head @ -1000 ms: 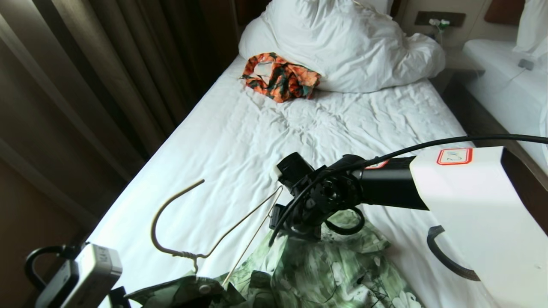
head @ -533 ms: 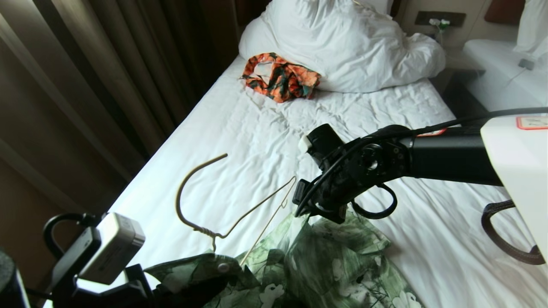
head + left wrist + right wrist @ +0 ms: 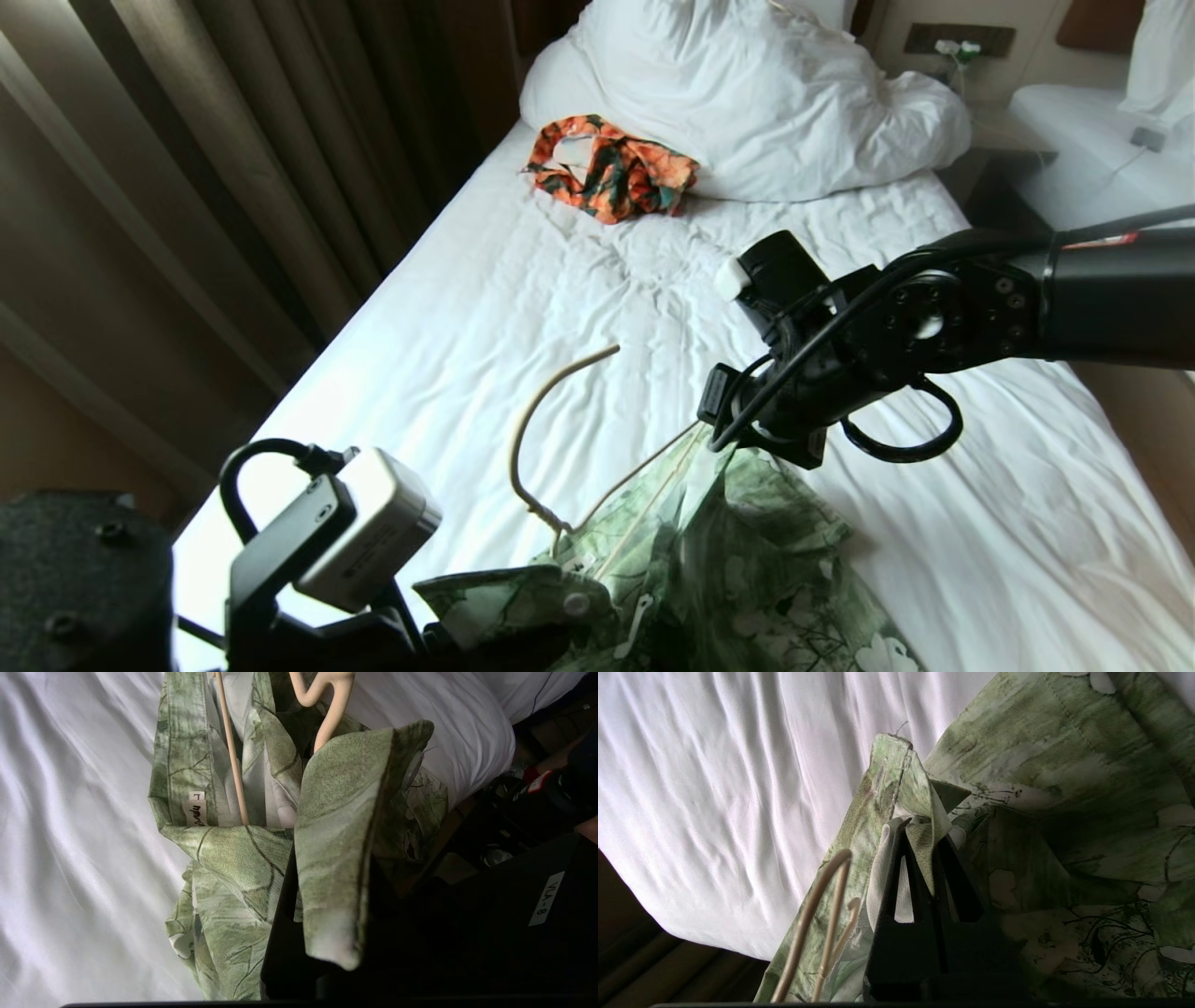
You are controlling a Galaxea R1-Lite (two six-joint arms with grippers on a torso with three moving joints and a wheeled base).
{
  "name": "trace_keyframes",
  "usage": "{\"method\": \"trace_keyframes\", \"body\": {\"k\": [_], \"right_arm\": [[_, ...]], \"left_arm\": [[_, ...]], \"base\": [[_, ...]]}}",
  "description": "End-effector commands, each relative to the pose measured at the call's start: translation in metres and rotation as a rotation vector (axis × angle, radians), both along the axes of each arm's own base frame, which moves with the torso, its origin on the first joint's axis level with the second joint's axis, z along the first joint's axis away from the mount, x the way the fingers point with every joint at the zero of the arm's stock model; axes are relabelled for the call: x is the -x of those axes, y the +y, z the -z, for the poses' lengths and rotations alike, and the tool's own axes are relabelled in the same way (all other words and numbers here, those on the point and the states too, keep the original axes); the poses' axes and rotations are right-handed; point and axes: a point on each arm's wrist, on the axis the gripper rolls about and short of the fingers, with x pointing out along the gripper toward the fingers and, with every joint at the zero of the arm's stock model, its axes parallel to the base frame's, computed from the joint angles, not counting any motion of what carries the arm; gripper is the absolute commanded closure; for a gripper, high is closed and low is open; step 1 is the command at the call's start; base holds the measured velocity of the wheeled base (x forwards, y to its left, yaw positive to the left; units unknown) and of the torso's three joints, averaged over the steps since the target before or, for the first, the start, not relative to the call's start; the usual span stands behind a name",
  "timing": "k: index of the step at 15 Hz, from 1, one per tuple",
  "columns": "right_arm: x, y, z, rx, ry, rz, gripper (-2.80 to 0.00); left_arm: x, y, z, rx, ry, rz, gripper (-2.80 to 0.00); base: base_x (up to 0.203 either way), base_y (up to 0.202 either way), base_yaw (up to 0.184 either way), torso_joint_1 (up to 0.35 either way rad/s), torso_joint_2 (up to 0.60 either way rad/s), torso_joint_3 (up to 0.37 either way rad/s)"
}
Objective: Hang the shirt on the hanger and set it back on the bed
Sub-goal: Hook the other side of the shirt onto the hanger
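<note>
Pinching the shirt (image 3: 747, 569), both jaws closed.

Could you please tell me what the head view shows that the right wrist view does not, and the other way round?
Only the head view shows the hanger's curved hook, the orange patterned garment, the bunched duvet and the left gripper beside the shirt's collar. Only the right wrist view shows the right gripper pinching a fold of fabric between shut fingers. Both show the green shirt, the hanger's wires and the bed's white sheet.
</note>
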Motion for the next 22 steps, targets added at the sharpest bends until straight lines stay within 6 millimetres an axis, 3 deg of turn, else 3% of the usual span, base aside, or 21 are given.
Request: {"method": "trace_keyframes", "body": {"k": [1, 7, 14, 18, 22], "right_arm": [[0.009, -0.011, -0.018, -0.025, -0.031, 0.011, 0.0], [0.033, -0.025, -0.052, -0.005, -0.149, -0.071, 0.0], [0.061, -0.029, -0.074, 0.148, -0.302, -0.253, 0.0], [0.082, -0.028, -0.091, 0.139, -0.365, -0.306, 0.0], [0.092, -0.033, -0.098, 0.133, -0.388, -0.323, 0.0]], "left_arm": [[0.004, -0.009, 0.003, -0.018, 0.019, 0.034, 0.0], [0.023, -0.025, -0.002, -0.024, 0.085, 0.127, 0.0], [0.047, -0.016, -0.024, 0.005, 0.117, 0.218, 0.0], [0.045, -0.024, -0.015, -0.029, 0.144, 0.203, 0.0], [0.043, -0.029, -0.016, -0.032, 0.145, 0.194, 0.0]], "base": [[0.0, 0.0, 0.0, 0.0, 0.0, 0.0], [0.0, 0.0, 0.0, 0.0, 0.0, 0.0], [0.0, 0.0, 0.0, 0.0, 0.0, 0.0], [0.0, 0.0, 0.0, 0.0, 0.0, 0.0], [0.0, 0.0, 0.0, 0.0, 0.0, 0.0]]}}
